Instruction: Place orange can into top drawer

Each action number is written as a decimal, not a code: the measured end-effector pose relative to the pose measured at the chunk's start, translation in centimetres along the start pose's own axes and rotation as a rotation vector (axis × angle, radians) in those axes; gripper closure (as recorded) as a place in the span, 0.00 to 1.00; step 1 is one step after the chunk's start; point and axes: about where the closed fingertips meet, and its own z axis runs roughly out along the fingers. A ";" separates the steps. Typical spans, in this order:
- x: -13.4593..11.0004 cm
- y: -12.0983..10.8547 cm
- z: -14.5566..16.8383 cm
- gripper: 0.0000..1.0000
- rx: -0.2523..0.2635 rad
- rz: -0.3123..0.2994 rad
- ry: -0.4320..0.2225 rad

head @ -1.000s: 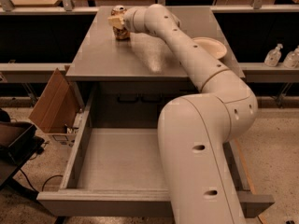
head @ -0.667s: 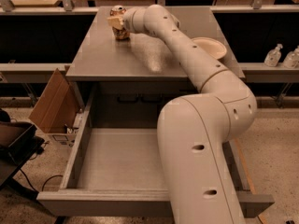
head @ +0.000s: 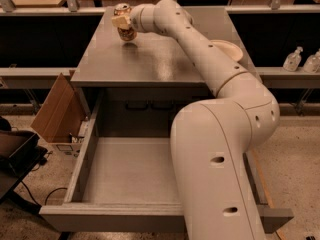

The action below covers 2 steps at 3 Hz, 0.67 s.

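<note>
Orange-gold mottled and cylindrical, the orange can [head: 127, 33] sits clamped in our gripper [head: 122, 22], whose fingers close around its sides. The smooth grey top drawer [head: 130, 171] stands open well below the gripper.

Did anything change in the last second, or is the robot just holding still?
The gripper, closed on the orange can, has moved slightly up and away, apparently lifting the can just off the cabinet top. The top drawer stayed pulled open, and the white bowl did not move.
</note>
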 end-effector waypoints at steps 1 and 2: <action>-3.5 0.5 -4.2 1.00 -0.016 -0.026 -0.023; -7.1 3.5 -11.2 1.00 -0.055 -0.013 -0.016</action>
